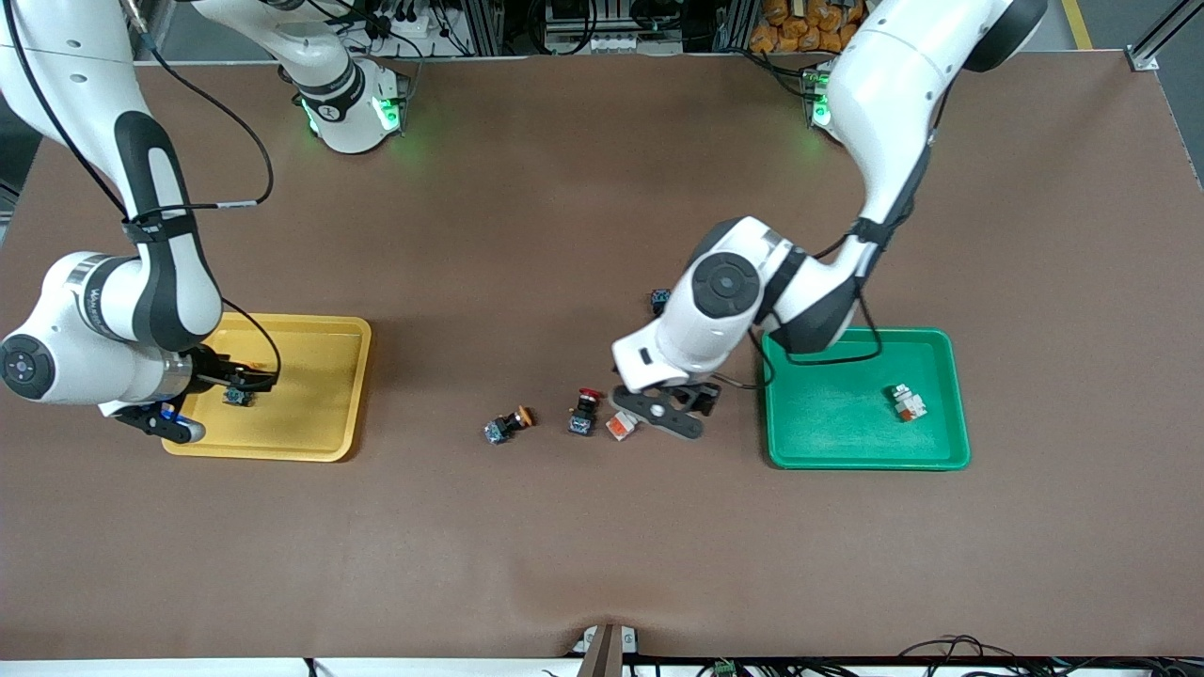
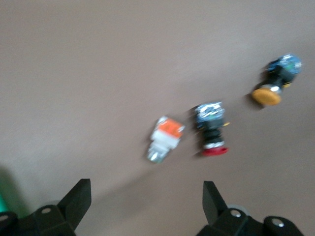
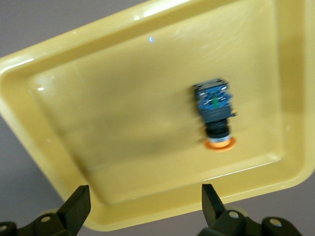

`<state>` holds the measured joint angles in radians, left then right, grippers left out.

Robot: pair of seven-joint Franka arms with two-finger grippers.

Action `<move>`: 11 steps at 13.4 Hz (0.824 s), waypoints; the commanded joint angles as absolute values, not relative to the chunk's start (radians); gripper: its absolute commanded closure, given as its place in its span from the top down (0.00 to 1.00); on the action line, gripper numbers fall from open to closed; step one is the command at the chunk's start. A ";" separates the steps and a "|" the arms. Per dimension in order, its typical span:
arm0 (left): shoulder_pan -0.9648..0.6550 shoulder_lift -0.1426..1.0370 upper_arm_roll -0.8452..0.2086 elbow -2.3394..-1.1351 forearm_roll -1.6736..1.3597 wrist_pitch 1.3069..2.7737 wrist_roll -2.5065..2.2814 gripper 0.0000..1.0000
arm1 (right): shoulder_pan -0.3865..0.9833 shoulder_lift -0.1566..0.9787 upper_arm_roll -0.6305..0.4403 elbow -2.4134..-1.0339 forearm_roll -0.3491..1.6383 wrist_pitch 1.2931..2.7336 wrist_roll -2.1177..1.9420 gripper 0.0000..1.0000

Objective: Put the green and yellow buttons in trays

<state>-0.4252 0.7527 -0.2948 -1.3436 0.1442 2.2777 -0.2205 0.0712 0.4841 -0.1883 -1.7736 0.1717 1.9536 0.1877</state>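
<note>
Right arm [image 1: 113, 320] bent over yellow tray [image 1: 329, 395]

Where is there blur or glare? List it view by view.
Left wrist view: motion blur smears the white button and red button. Right wrist view: soft focus, glare streaks on the yellow tray rim. Front view: sharp, green lamp glow on the table.

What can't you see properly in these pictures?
- Small dark thing on the table: front view, mostly hidden by the left arm, so I cannot tell what it is.
- Left gripper: front view, the arm covers its fingers; the left wrist view shows them open.
- Yellow tray: front view, the right arm hides one end.
- Button in the green tray: front view, too small for details.
- Loose buttons: left wrist view, blurred.
</note>
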 commanded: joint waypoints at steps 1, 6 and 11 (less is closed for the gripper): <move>-0.454 0.779 -0.293 -1.345 0.173 2.342 -0.114 1.00 | 0.139 0.480 -0.192 -1.770 0.219 1.945 0.337 1.00; -0.451 0.859 -0.287 -1.342 0.167 2.408 0.089 1.00 | 0.244 0.480 -0.192 -1.767 0.296 1.997 0.529 1.00; -0.454 0.936 -0.279 -1.339 0.170 2.529 0.083 1.00 | 0.290 0.494 -0.192 -1.767 0.432 2.063 0.615 1.00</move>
<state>-0.4535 0.9193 -0.2829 -1.3489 0.1466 2.5075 0.0788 0.2565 0.4842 -0.1843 -1.7708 0.3840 2.0391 0.5597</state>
